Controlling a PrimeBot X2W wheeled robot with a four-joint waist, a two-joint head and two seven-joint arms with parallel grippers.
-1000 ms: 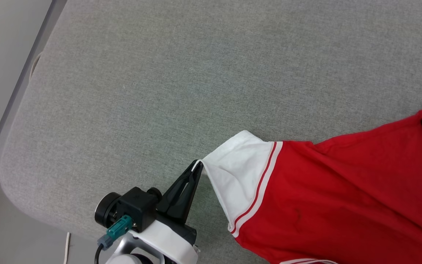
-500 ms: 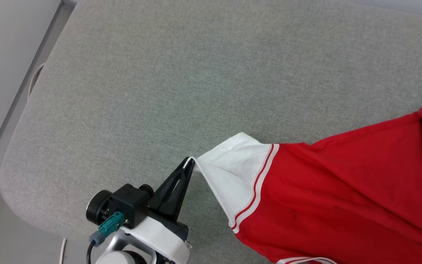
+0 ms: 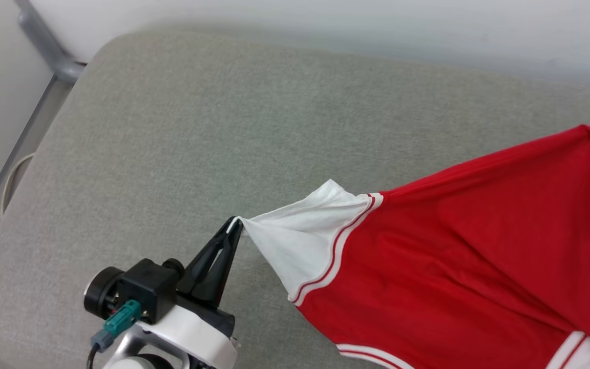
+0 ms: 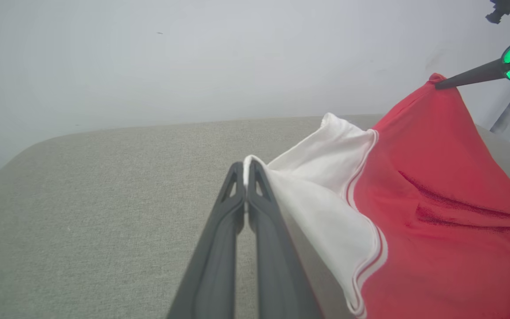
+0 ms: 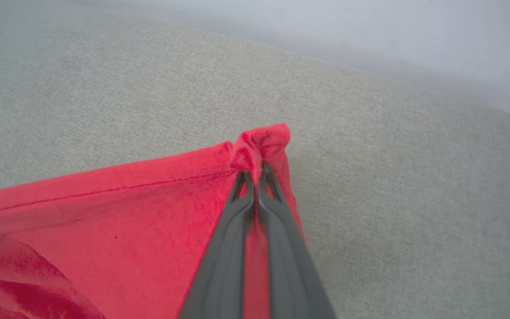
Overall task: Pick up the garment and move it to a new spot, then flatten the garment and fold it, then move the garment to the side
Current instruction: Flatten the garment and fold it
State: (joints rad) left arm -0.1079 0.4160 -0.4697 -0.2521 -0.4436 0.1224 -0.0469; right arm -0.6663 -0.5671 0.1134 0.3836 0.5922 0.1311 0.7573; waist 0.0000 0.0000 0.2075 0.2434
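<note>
Changed since a second ago: right gripper (image 5: 257,170), then apart at the red edge, is now clamped on a bunched red corner. The stretch of cloth between the arms rises off the surface. The head camera has also tipped up, so the wider shift in view is not the cloth's.

Item 1, nearest: left gripper (image 3: 234,225), fingers pressed together on the tip of the white sleeve (image 3: 300,241), low and left of centre.

Item 2: garment (image 3: 454,246), red body with striped trim, hung taut from the sleeve at left to the pinched corner at far right. Its lower part runs off the near right edge, and contact with the surface there cannot be told.

Item 3: grey padded surface (image 3: 197,128), under and beyond the cloth.

Item 4, farthest: pale wall (image 3: 325,25).

Assessment: both holds look secure, so the pick-up seems done and the carry to a new spot comes next. Flattening and folding are not yet done. The sleeve-tip pinch looks thin and may slip under tension.
</note>
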